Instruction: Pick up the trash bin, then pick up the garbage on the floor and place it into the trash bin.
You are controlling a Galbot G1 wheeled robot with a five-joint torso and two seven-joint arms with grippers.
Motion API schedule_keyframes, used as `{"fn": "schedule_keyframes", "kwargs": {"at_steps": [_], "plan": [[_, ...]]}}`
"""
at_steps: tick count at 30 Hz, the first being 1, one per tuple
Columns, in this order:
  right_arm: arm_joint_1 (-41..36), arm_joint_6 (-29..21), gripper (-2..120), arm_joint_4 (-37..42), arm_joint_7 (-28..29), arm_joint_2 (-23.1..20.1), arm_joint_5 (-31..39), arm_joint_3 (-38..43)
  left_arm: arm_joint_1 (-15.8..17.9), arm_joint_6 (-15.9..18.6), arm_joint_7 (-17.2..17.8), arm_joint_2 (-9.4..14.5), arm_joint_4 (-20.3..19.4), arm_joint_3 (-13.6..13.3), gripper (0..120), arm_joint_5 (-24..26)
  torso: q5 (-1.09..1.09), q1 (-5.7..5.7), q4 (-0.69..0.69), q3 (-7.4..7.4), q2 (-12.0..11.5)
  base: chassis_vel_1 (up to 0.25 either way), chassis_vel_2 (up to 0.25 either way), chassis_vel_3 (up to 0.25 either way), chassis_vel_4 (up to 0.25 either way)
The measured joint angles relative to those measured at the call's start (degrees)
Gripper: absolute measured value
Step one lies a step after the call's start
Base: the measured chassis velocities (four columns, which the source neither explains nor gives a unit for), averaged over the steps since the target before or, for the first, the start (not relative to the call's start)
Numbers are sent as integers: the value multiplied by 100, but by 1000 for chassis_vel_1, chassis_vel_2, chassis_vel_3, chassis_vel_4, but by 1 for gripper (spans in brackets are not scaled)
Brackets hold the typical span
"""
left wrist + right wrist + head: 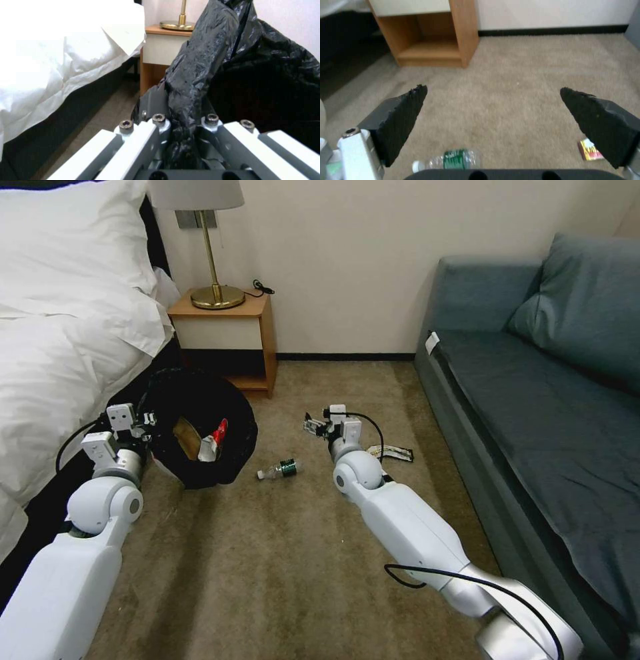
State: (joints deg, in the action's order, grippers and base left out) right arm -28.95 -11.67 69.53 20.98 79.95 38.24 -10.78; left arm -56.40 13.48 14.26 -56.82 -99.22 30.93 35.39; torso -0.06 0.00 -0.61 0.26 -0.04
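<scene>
The trash bin [200, 437] is held tilted at the robot's left, beside the bed [60, 347], with its mouth turned toward the robot. Its black bag [206, 65] drapes over the rim. Crumpled brown paper [185, 437] and a red-and-white packet [213, 441] already lie inside. The left pincer [143, 421] is clamped on the bag-covered rim; the left wrist view shows the film pinched between its closed fingers [156, 100].

Handling, as judged: the bin looks light and stiff, but the bag film is thin and slippery, so a hold on film alone may creep. The rim under the film is the sound grip point.

Two pieces remain on the floor [280, 553]. The clear bottle [279, 469] with a green label lies on its side between the bin and the right arm. It should be light, smooth and prone to roll; a grip across the labelled middle would suit it. The flat wrapper [392, 452] lies just beyond the right arm, toward the sofa [533, 400]. Being thin and flush to the carpet, it will probably need a low pinch at one edge.

The right pincer [313, 425] hangs above the carpet, spread wide and holding nothing. In its wrist view, bottle [448, 160] and wrapper [590, 150] sit close under it.

Surroundings: a nightstand [230, 337] with a brass lamp [212, 253] stands against the wall beyond the bin. The carpet between the pincer and both pieces is unobstructed; the right arm itself partly overlaps the wrapper in the head view
</scene>
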Motion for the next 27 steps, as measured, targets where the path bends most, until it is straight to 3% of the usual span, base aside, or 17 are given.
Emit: {"fn": "schedule_keyframes", "kwargs": {"at_steps": [10, 27], "plan": [[35, 147, 100, -461, -407, -83, -38, -3, -12, 8, 4, 93, -46, 18, 4, 53, 0, 0, 1, 0, 0, 0, 0, 0, 0], [42, 214, 100, -653, -546, -72, -48, 20, -117, 9, -23, 229, -158, 90, 4, 122, 0, 0, 1, 0, 0, 0, 0, 0, 0]]}}
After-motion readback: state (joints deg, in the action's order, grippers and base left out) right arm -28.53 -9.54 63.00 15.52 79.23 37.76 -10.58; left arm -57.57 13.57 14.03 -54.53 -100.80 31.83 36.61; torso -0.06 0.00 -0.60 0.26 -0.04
